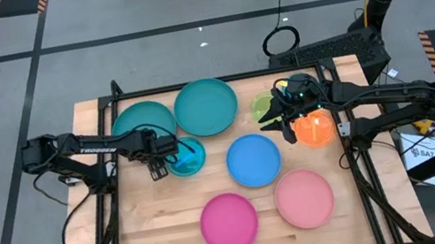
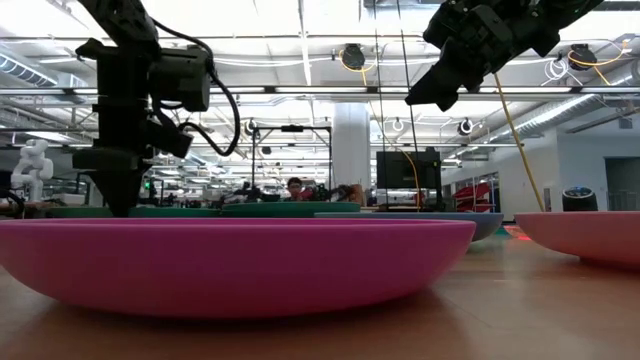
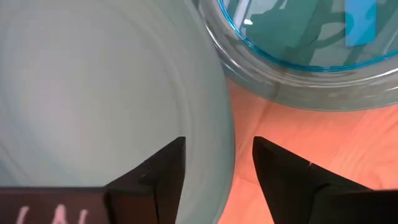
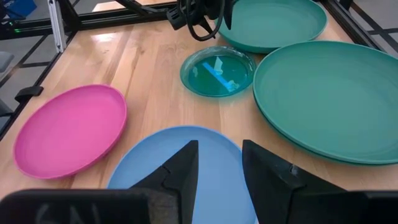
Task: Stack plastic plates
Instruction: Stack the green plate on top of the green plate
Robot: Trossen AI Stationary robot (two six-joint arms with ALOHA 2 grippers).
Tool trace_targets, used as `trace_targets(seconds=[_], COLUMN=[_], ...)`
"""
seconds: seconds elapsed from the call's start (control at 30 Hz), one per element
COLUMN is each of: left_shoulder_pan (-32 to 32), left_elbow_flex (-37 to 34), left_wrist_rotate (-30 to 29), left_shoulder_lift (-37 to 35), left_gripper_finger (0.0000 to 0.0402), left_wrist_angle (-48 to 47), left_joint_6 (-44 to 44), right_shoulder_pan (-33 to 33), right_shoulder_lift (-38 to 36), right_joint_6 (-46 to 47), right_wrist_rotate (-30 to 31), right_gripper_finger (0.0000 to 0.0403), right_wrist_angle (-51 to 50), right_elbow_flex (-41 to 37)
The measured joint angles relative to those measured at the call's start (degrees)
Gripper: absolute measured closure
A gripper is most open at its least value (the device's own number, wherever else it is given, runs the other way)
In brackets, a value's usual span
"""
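we read these plastic plates as light, stiff and slick: thin shells with a shallow well and a raised rim. we judge the rim to be the only real hold, 1 finger over the lip and 1 under or outside it. a flat pinch on the middle would find nothing to grip, and a light plate could skate on the wooden table (image 1: 156,231) if nudged.

the left gripper (image 3: 214,163) is low at the near edge of the left teal plate (image 1: 139,120), its jaws about half open and straddling that plate's rim, 1 finger over the well and 1 over bare wood, with nothing clamped yet. the small cyan plate (image 1: 185,157) lies just beside it.

the right gripper (image 1: 294,108) hangs raised above the far right of the table, over the lime-green plate (image 1: 265,106) and the orange plate (image 1: 314,129). its wrist view shows the jaws partly apart with nothing between them.

counting from above, we see 9 plates, none visibly stacked:
- 2 large teal, the 2nd teal plate (image 1: 206,106) at the far middle, touching or slightly overlapping the 1st
- 1 large blue plate (image 1: 253,160) near the centre
- 1 large magenta plate (image 1: 229,221) at the near edge
- 1 large pale pink plate (image 1: 305,198) just beside the magenta one
- 1 small cyan, 1 small lime-green and 1 small orange, all translucent
- 1 small teal, partly hidden under the right gripper

whether any translucent plate hides another beneath it, we cannot tell.
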Motion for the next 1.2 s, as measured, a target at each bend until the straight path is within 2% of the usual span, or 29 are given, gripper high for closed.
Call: trace_targets(seconds=[0.37,0.6,1.03,1.2], left_shoulder_pan=[0.0,0.0,-0.1,-0.5], left_elbow_flex=[0.0,0.9,5.9,10.1], left_wrist_rotate=[0.0,-2.0,-4.6,-8.5], left_shoulder_lift=[0.0,0.0,-0.1,-0.1], left_gripper_finger=[0.0325,0.0389,0.0394,0.0394], left_wrist_angle=[-0.1,-1.2,-10.4,-14.7], left_joint_6=[-0.3,-2.2,-4.9,-4.9], right_shoulder_pan=[0.0,0.0,0.0,0.0], right_shoulder_lift=[0.0,0.0,0.0,0.0], right_joint_6=[0.1,-0.1,-0.1,-0.1], right_wrist_rotate=[0.0,0.0,0.0,0.0], right_gripper_finger=[0.0287,0.0287,0.0287,0.0287], right_wrist_angle=[0.0,0.0,0.0,0.0], right_elbow_flex=[0.0,0.0,0.0,0.0])
